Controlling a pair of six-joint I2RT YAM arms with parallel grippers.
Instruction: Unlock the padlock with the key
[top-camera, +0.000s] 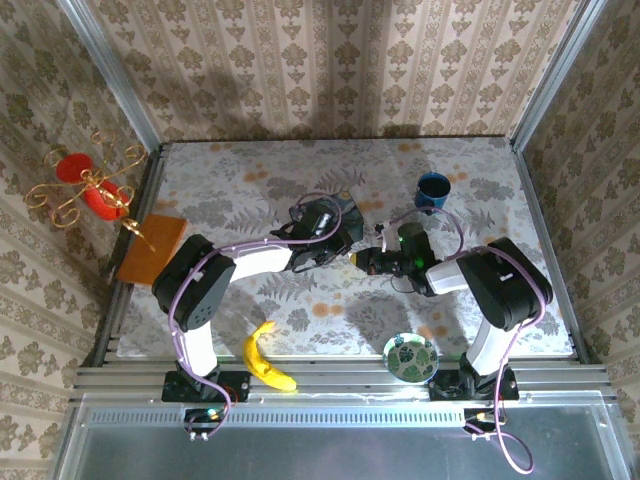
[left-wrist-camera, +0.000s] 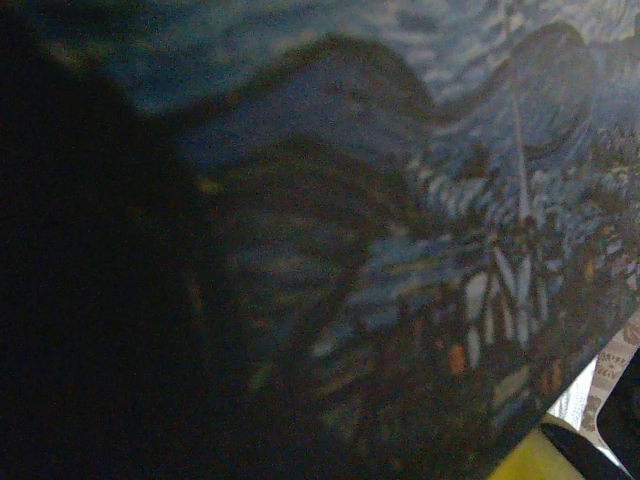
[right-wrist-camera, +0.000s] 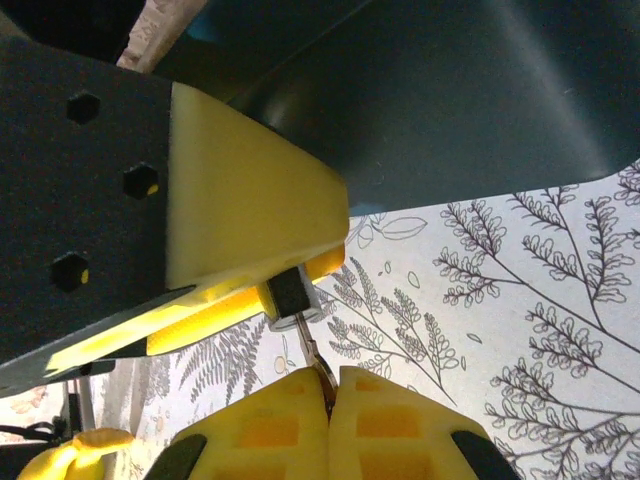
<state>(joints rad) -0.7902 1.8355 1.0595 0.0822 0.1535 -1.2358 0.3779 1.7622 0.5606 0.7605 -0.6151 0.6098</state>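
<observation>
Padlock (right-wrist-camera: 290, 300): small dark block with a silvery rim, close to mid-table and lifted off it. It sits at the lower tip of the left hand (right-wrist-camera: 262, 288), pinched between a broad yellow pad above and a thinner yellow finger below. Judged reason: the pinch braces the body so it cannot swing or turn when the key pushes in. Shackle is hidden behind the pad.

Key (right-wrist-camera: 316, 358): thin metal shank running from the padlock's underside toward 5 o'clock into the right hand (right-wrist-camera: 328, 400). That hand is clenched on the key's head, its two yellow fingers pressed together. The tip meets the lock's bottom face; how deep it sits cannot be told.

Blue painted tin (left-wrist-camera: 400, 250): right behind the padlock, looming at 12 o'clock in the right wrist view and pressed up close to the left wrist camera. It walls off the far side, so any approach has to come from below and from the near side.

Room: in the top view the two hands meet tip to tip with almost no slack between them. A twist of the right wrist looks free; sideways travel is tight.

Farther out on the table (top-camera: 500, 300), all well apart from the lock:
- cup (top-camera: 433, 190) at 1 o'clock
- plate (top-camera: 410, 357) at 5 o'clock
- banana (top-camera: 268, 365) at 7 o'clock, near the front edge
</observation>
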